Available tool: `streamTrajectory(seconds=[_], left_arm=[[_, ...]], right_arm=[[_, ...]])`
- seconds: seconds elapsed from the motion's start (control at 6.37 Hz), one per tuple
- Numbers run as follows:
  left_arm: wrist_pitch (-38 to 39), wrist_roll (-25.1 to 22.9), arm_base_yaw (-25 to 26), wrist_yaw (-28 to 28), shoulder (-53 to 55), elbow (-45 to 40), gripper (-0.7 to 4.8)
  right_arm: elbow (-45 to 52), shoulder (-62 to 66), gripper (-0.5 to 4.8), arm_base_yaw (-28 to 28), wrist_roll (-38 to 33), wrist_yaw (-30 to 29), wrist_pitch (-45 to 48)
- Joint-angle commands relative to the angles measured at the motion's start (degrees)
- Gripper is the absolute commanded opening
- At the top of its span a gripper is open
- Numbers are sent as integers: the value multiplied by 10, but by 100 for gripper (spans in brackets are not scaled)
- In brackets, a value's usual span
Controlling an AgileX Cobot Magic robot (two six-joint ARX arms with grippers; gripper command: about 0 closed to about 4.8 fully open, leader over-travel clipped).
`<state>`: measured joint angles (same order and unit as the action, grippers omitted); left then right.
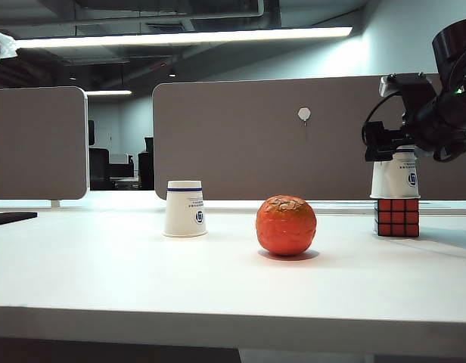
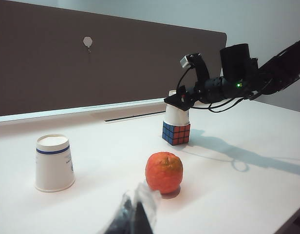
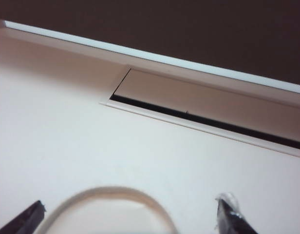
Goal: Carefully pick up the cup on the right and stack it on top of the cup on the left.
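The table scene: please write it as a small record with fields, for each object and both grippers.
left cup: upside down on the table, blue band, standing alone
right cup: upside down on top of the puzzle cube
puzzle cube: on the table, under the right cup
orange: on the table between the two cups
right gripper: open, fingers on either side of the right cup's top, not closed on it
left gripper: away from the cups, near the orange; shut
stacking: not yet done
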<state>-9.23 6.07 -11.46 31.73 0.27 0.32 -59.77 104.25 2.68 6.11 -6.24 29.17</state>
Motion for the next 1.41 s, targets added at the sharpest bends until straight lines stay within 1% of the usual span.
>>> streamTrajectory(seconds=[0.16, 0.47, 0.79, 0.94, 1.1, 1.41], left_arm=[[-7, 0, 0, 0, 0, 2, -5], [-7, 0, 0, 0, 0, 2, -5], [-7, 0, 0, 0, 0, 2, -5], [-7, 0, 0, 0, 0, 2, -5], [-7, 0, 0, 0, 0, 2, -5], [-7, 0, 0, 0, 0, 2, -5]], right_arm=[[-6, 1, 479, -1, 1, 4, 24], [-6, 1, 469, -2, 1, 16, 28], [-6, 1, 355, -2, 1, 23, 28], [-6, 1, 331, -2, 1, 23, 28], [-6, 1, 198, -1, 1, 12, 17], [-6, 0, 198, 0, 1, 12, 15]])
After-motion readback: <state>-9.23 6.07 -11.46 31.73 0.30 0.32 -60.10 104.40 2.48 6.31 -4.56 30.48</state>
